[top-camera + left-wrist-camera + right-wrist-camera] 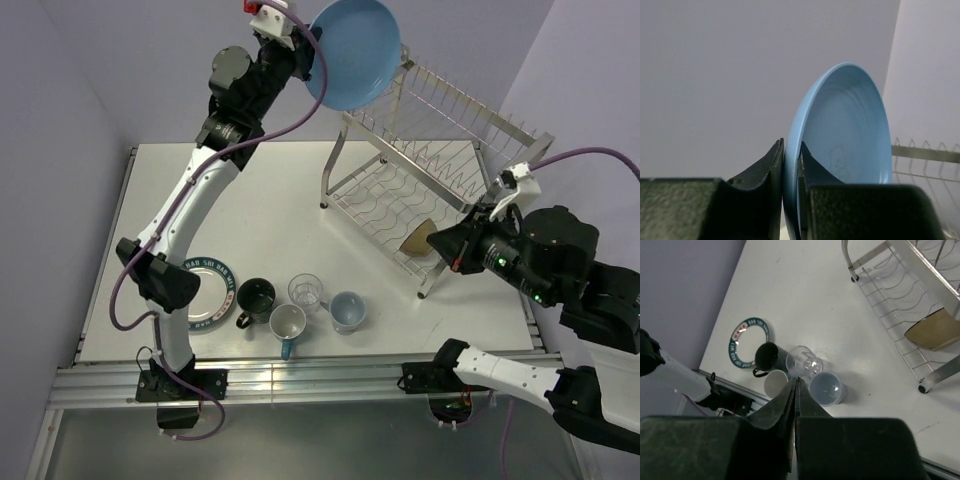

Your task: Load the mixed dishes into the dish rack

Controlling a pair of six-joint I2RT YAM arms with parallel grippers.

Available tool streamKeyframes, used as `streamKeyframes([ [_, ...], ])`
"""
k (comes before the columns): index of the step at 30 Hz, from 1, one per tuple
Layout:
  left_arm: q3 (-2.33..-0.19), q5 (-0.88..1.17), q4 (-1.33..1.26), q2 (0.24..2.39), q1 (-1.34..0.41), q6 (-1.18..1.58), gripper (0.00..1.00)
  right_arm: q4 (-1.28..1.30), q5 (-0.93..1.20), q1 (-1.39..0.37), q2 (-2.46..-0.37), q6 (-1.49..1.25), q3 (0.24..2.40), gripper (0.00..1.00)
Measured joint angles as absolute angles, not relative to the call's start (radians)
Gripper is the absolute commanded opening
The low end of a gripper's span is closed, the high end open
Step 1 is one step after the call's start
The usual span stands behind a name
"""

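My left gripper is raised high at the back, shut on the rim of the large light-blue plate, which hangs on edge just left of the dish rack's top tier. A bowl showing a tan face leans in the rack's lower tier. The white plate with teal rim, dark mug, clear glass, white-and-blue mug and light-blue cup stand near the front edge. My right gripper hovers by the rack's near corner, shut and empty.
The left arm's lower link crosses over part of the teal-rimmed plate. The rack's slanted legs stand on the white table. Purple walls close in behind and at both sides. A metal rail runs along the front edge.
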State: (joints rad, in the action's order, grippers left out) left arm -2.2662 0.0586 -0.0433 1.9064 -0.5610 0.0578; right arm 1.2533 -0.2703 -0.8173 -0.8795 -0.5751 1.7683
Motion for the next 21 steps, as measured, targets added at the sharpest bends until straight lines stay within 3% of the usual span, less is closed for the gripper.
streamKeyframes([
  [8, -2.296, 0.038, -0.228, 2.018, -0.575, -0.107, 0.0, 1.241, -0.189, -0.817, -0.868, -0.635, 1.601, 0.0],
  [21, -2.268, -0.083, -0.528, 2.134, -0.668, -0.273, 0.0, 1.194, -0.147, -0.817, -0.851, -0.652, 1.509, 0.0],
])
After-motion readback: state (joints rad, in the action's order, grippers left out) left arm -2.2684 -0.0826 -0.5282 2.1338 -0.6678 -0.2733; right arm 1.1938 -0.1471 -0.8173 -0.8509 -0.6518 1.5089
